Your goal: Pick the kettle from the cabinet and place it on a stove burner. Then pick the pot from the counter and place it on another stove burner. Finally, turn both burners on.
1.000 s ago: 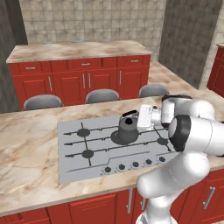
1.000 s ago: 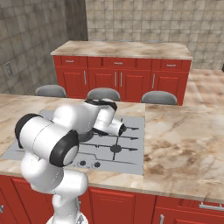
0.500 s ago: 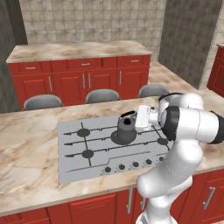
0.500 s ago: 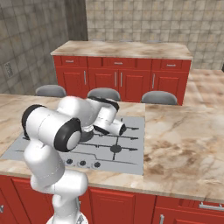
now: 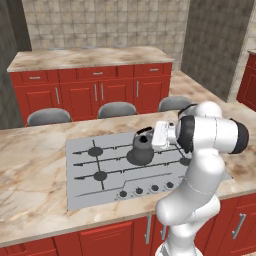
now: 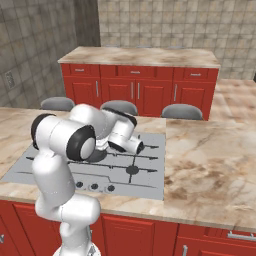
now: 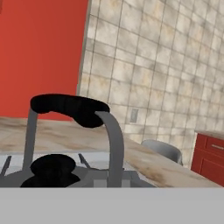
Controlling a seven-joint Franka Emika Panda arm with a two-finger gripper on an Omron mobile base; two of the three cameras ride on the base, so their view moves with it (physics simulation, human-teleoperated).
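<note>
The dark grey kettle (image 5: pixel 142 150) stands upright at the middle burner of the light grey cooktop (image 5: pixel 100 189). My gripper (image 5: pixel 153 136) hovers level with the black arched handle, just to its right, and is holding the kettle by the handle's side. In the hand view the handle (image 7: pixel 70 107) and knobbed lid (image 7: pixel 54 167) stand close ahead and a little left, and the fingertips are hidden. My forearm covers the kettle in the right base view, where the hand (image 6: pixel 129 144) hangs over the cooktop (image 6: pixel 145 176). The pot is out of view.
Two free burners (image 5: pixel 95 151) (image 5: pixel 100 176) lie left of the kettle, with a knob row (image 5: pixel 139 190) along the front edge. Three grey chair backs (image 5: pixel 117 109) stand behind the island. Low red cabinets (image 5: pixel 95 95) line the back wall. A red panel (image 7: pixel 39 52) rises beyond the kettle.
My elbow and upper arm have swung round to the right and back. The hand has stayed beside the kettle handle, and the kettle has moved a little left with it.
</note>
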